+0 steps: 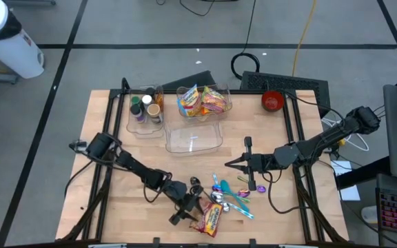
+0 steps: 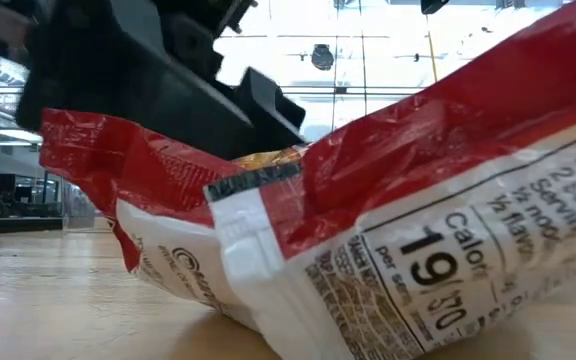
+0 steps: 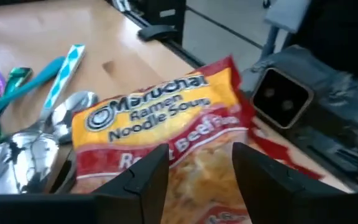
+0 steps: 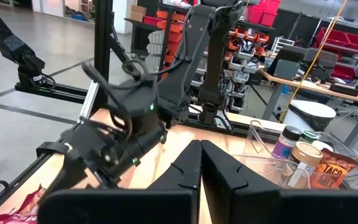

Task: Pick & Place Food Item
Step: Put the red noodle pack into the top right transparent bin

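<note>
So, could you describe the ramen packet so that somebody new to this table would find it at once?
Look at the wooden table, at its near edge, just beside the heap of spoons. The ramen packet lies flat there under the left end effector. Unlike the snack bags in the clear bin at the far side, it lies alone, red and yellow, printed "Ramen Noodle Soup".

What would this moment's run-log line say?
left gripper: open, over ramen packet | right gripper: shut, waiting mid-table | packet: on table beside spoons, ungrasped
</note>
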